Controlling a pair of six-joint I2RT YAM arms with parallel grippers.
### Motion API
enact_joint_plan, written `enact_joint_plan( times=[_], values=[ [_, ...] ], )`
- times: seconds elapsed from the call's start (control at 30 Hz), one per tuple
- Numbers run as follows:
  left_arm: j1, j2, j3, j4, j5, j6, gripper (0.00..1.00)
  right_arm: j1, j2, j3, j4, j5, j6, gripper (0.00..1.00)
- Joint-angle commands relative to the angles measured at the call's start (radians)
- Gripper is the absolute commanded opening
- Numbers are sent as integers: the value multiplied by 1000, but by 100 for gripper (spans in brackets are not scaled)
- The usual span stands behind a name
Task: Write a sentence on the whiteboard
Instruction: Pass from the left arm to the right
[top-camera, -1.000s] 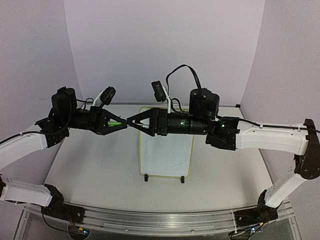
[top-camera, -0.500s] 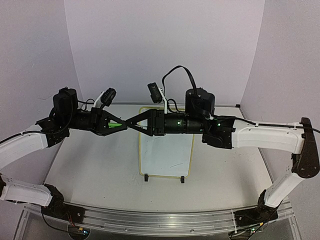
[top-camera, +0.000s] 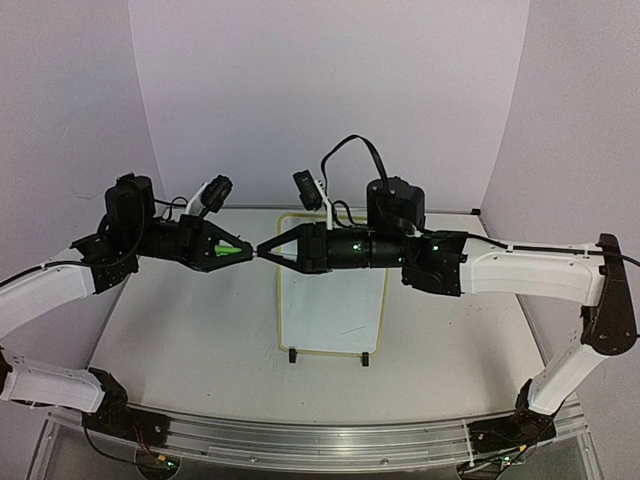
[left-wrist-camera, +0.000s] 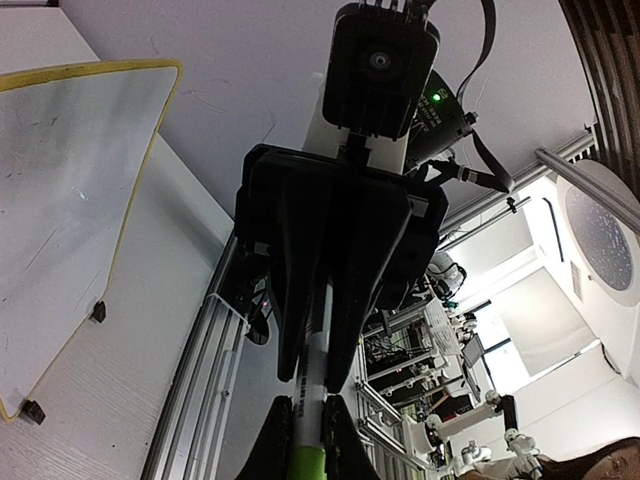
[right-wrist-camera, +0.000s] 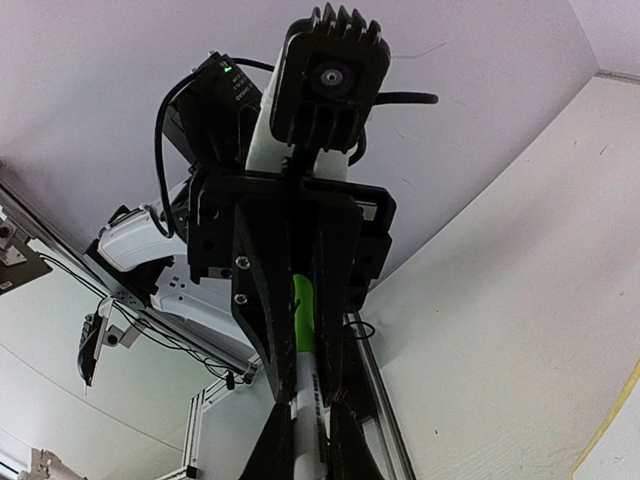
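Observation:
A green-capped white marker (top-camera: 232, 248) hangs level in the air between both arms, above the table's back left. My left gripper (top-camera: 249, 251) is shut on its green cap end (left-wrist-camera: 305, 465). My right gripper (top-camera: 263, 251) faces it tip to tip, shut on the white barrel (right-wrist-camera: 310, 400). The whiteboard (top-camera: 330, 300), white with a thin yellow frame, lies flat under the right gripper's body. The board's right and near edges also appear in the left wrist view (left-wrist-camera: 70, 200). No sentence is in view; the board's visible face looks bare except for a faint short stroke (top-camera: 350, 330).
Two small black clip feet (top-camera: 293, 355) (top-camera: 365, 358) sit at the board's near edge. An aluminium rail (top-camera: 300, 440) runs along the table's near edge between the arm bases. White walls close in the back and both sides.
My right gripper has stayed tip to tip with the left one. Its jaws have stayed shut on the marker's barrel. The left arm has stayed put.

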Motion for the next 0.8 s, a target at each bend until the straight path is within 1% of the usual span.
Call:
enact_joint_plan(
  times=[0.0, 0.07, 0.13, 0.17, 0.33, 0.43, 0.5, 0.67, 0.77],
  values=[
    [-14, 18, 28, -5, -29, 16, 0, 23, 19, 66, 87, -32, 12, 4],
    [-14, 17, 28, -4, -30, 16, 0, 23, 19, 65, 87, -31, 15, 0],
    [-14, 16, 31, -4, -29, 22, 1, 23, 12, 57, 88, -16, 17, 0],
    [-14, 14, 32, -6, -30, 25, 5, 23, 6, 49, 90, -3, 16, 0],
    [-14, -5, 52, -65, -39, 76, 50, 23, -51, -6, 103, 86, 6, 0],
    [-13, -22, 63, -108, -51, 106, 67, 23, -76, -29, 111, 104, 5, 0],
    [-13, -34, 65, -113, -56, 112, 73, 23, -84, -36, 111, 104, 4, 0],
    [-12, -55, 66, -88, -64, 105, 83, 22, -101, -57, 111, 112, 7, 0],
    [-11, -68, 66, -84, -71, 106, 84, 22, -112, -66, 111, 115, 7, 0]
  ],
)
